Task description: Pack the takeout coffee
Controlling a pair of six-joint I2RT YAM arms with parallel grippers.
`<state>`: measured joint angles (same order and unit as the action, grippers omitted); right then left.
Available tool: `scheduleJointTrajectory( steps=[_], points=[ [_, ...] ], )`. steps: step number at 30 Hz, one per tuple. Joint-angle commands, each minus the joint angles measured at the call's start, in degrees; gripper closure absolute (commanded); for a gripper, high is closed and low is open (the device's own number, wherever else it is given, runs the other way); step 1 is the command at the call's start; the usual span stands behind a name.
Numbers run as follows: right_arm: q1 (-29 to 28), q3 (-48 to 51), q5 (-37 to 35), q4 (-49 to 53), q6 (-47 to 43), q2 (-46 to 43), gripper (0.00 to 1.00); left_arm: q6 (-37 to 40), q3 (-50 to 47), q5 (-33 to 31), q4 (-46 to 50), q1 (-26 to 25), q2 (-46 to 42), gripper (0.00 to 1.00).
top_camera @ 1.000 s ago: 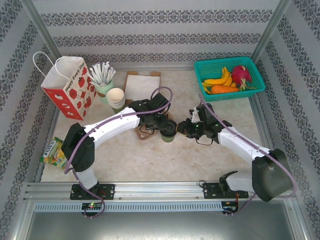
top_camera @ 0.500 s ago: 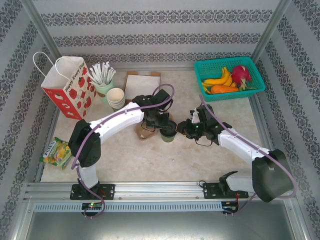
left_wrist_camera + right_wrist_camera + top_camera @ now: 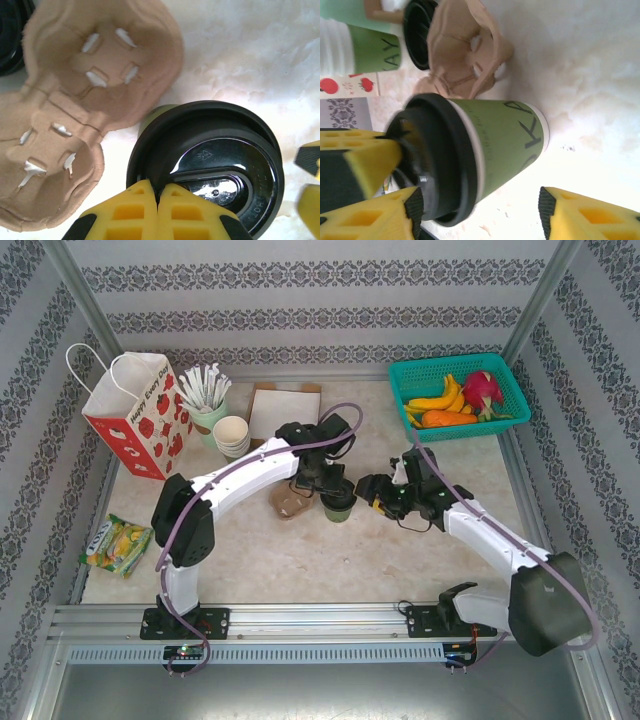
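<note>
The takeout coffee [image 3: 337,506] is a green paper cup with a black lid [image 3: 215,165], standing upright mid-table. My left gripper [image 3: 329,486] is shut, and its yellow fingertips [image 3: 150,200] rest together on the near rim of the lid. My right gripper [image 3: 371,493] stands open just right of the cup. In the right wrist view its fingers [image 3: 580,215] straddle the cup's green wall [image 3: 505,140] without touching it. Both right fingers show at the edge of the left wrist view.
A tan pulp cup carrier [image 3: 290,502] lies against the cup's left side, with a loose black lid [image 3: 417,35] beyond it. A red-and-white paper bag [image 3: 135,420], a green cup of sticks [image 3: 207,405] and stacked cups [image 3: 232,437] stand back left. A teal fruit basket [image 3: 455,390] is back right.
My right gripper has opened and drawn back a little to the right. The left arm has shifted right, its shut tips staying on the lid.
</note>
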<state>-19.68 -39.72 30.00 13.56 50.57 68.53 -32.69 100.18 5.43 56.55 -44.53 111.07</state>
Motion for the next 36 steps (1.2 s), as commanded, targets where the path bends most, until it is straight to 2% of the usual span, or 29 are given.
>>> scheduleJointTrajectory(
  steps=[1,6,12,19,24,28,31,36],
  points=[
    [1.7,-2.0,1.2,0.2,-2.4,-2.4,0.31,5.1,2.9,-1.8,4.8,-1.1,1.0,1.0],
    [3.8,-3.3,1.7,3.9,-6.1,-1.7,0.12,8.6,3.8,-1.0,3.8,-1.5,0.6,1.0],
    [6.2,-5.4,7.8,5.5,-11.9,2.4,0.23,14.7,2.9,-1.1,2.9,-2.0,0.3,1.0],
    [7.3,-9.6,18.2,9.4,-18.9,9.7,0.25,17.9,-3.3,-1.5,-2.8,-2.5,-1.9,1.0],
    [7.4,-12.1,18.4,12.0,-20.8,14.0,0.31,18.8,-4.6,-2.2,-2.8,-2.6,-1.7,1.0],
    [7.5,-12.7,18.5,11.2,-19.7,16.8,0.44,18.2,-5.3,-2.1,-3.0,-2.6,-2.1,1.0],
    [7.5,-12.7,19.0,10.1,-18.5,18.0,0.5,17.8,-5.8,-1.7,-3.6,-2.6,-2.7,1.0],
    [7.4,-12.2,19.5,9.4,-17.9,18.9,0.53,16.5,-6.2,-0.8,-4.4,-2.7,-2.7,1.0]
  ],
)
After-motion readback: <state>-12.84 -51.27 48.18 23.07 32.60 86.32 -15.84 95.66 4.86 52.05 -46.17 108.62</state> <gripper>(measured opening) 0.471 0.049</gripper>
